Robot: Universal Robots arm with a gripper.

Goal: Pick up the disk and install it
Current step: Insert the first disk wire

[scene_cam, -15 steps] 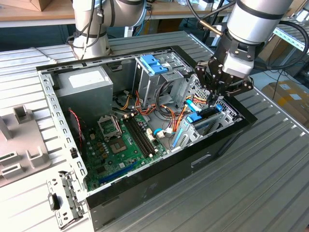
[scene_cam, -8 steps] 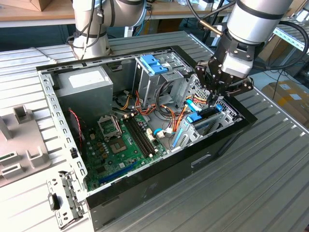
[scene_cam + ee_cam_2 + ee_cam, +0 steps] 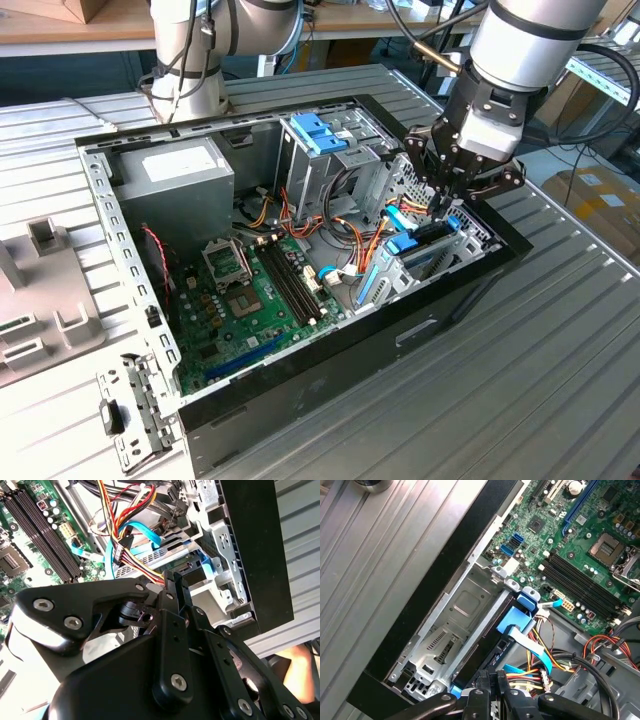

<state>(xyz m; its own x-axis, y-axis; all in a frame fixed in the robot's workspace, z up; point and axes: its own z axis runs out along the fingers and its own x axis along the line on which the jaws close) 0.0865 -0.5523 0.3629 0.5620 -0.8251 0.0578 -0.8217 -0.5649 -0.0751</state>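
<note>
Already down in the bay: we have the disk at its slot inside the open computer case.

Nearest us, the gripper (image 3: pixel 447 205) reaches into the case's corner on the exterior view's right, and in the second wrist view its black fingers (image 3: pixel 172 587) look drawn together; whether they pinch the disk's edge we cannot tell. Just below, the disk (image 3: pixel 492 652), dark with blue rails and a blue end tab, lies tilted in the metal drive bay (image 3: pixel 452 630) beside the case wall. We judge this the install step, the pick done; seating calls for pressing the disk level into the bay without snagging the orange and blue cables (image 3: pixel 530 652) touching its end. Farther off, the motherboard (image 3: pixel 255 300) and tall drive cage (image 3: pixel 320 165).
</note>
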